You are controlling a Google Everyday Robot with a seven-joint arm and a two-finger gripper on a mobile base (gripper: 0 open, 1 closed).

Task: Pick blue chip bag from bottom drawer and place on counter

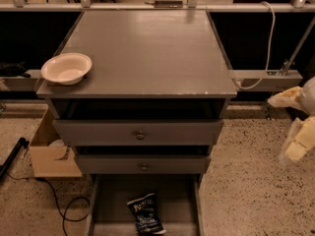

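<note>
**Chip bag low in the drawer, my gripper off to the right**

The broad flat grey counter (147, 53) was bare across most of its top. A shallow white round bowl (66, 68) sat at its front left corner, close to the chipped pale front edge. Below it, two grey knobbed drawers (140, 134) stood partly pulled out. They overhung the back of the bottom drawer (118, 191), a wide grey tray drawn out at floor level. The front part of that tray lay uncovered from above.

The crinkled dark navy-blue chip bag (144, 214) lay flat on the tray's floor near the middle, apart from both side walls.

My pale gripper (298, 149) hung over the speckled floor (246, 191) at the right border of the view, well apart from the cabinet. It was higher than the bag and far to its right. It held nothing, and it stood fully open.

A brown cardboard box (51, 154) and a black cable (64, 210) lay on the floor left of the cabinet.
</note>
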